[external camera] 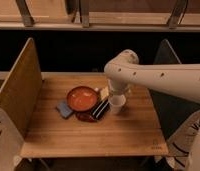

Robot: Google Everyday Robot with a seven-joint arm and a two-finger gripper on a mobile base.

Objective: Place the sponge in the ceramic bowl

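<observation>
The sponge lies flat on the counter, outside the bowl and against its left edge. The gripper hangs right of the bowl, over a white cup. I cannot tell whether it is released or clenched.

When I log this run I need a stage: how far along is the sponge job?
Done: nothing yet; the sponge lies on the table just left of the ceramic bowl, outside it. In hand: the pincer hangs right of the bowl by the white cup, not at the sponge. Left: reaching, grasping, lifting and placing it in the bowl.
</observation>
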